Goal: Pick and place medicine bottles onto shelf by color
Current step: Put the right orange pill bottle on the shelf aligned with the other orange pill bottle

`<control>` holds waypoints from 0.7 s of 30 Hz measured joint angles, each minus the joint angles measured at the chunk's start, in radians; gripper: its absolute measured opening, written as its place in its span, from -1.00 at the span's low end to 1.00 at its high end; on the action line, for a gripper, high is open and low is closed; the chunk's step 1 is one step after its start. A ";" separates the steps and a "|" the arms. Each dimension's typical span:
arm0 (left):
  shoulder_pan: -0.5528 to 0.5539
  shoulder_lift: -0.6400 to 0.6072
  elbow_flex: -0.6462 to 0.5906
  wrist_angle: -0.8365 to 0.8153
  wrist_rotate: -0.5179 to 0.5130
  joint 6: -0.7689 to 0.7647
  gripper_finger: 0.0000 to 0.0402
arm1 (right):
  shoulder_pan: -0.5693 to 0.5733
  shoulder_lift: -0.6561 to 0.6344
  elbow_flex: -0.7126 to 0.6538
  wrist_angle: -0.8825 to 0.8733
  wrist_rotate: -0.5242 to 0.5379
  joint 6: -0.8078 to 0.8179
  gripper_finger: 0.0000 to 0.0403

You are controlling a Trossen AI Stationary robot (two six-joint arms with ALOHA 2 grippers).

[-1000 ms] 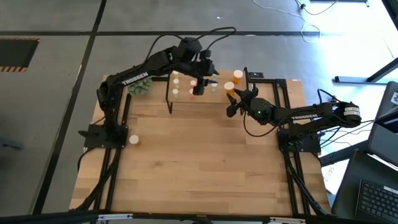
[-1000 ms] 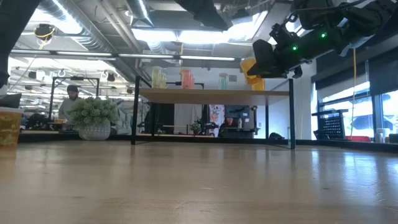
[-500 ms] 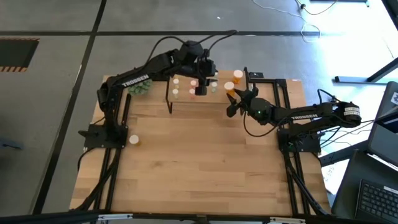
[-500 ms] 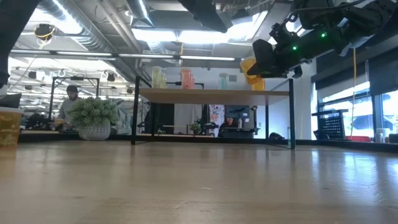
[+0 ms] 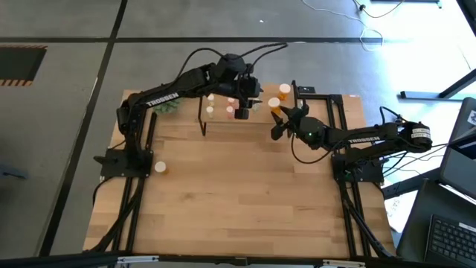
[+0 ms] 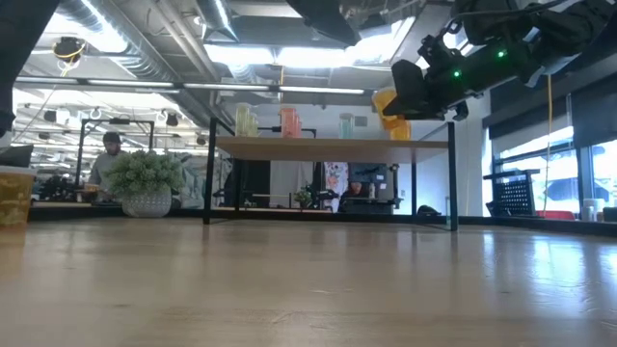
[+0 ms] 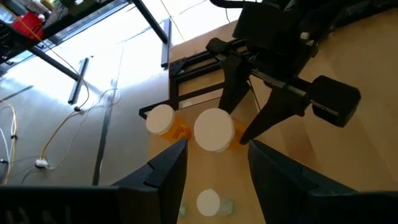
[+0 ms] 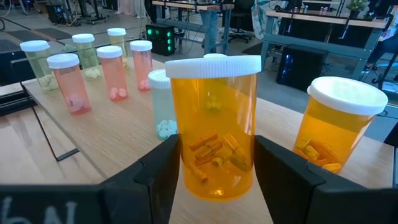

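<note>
Medicine bottles (image 8: 93, 68), yellowish, pink and green, stand in rows on the shelf (image 5: 223, 119) at the worktop's (image 5: 245, 201) far edge. The right hand (image 8: 214, 162) is clamped on an orange bottle (image 8: 214, 134) just beside the shelf's right end, a second orange bottle (image 8: 339, 121) near it. The left hand (image 7: 214, 162) hovers above the shelf, fingers apart, holding nothing.

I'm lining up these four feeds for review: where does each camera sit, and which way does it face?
High: overhead, looking straight down; both arms, shelf.
Low: tabletop height, level across to the shelf; right end effector holding an orange bottle.
Left wrist: above the shelf, looking down past its own open fingers.
Right wrist: faces the held orange bottle.
Shared: every view shows that bottle.
</note>
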 joint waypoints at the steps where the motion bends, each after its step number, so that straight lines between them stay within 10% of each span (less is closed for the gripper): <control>1: -0.003 0.000 0.000 0.000 0.000 0.000 -0.18 | 0.000 0.000 0.000 0.000 0.000 0.000 -0.03; 21: -0.090 0.000 0.000 -0.002 -0.053 0.045 -0.18 | 0.000 0.000 0.000 0.019 0.000 -0.004 -0.03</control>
